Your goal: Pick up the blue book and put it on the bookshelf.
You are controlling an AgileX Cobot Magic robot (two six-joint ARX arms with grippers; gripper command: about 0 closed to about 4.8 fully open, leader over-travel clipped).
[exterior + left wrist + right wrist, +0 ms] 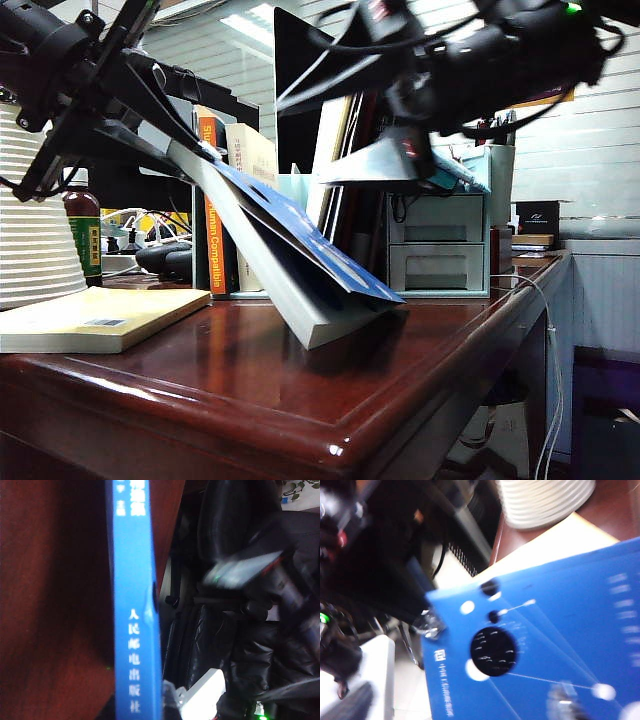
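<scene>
At table centre, the blue book (290,255) leans, top toward 10 o'clock, pinched only by your left gripper (150,130). Right gripper (400,150) hangs wide above; the book's bottom edge may skid before the bookshelf (300,185).

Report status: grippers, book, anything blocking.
Left gripper shut on blue book's top end. Right gripper above, apart. Book tilted, bottom corner on table; bookshelf behind.

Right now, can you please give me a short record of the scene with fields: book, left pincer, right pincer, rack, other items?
book: thick bright blue paperback, tilted, lower corner on dark wooden desk
left pincer: shut on the book's upper end
right pincer: open, above the book, not holding it
rack: pale metal bookshelf behind, holding upright books
other items: pale yellow paperback lying flat at left
</scene>
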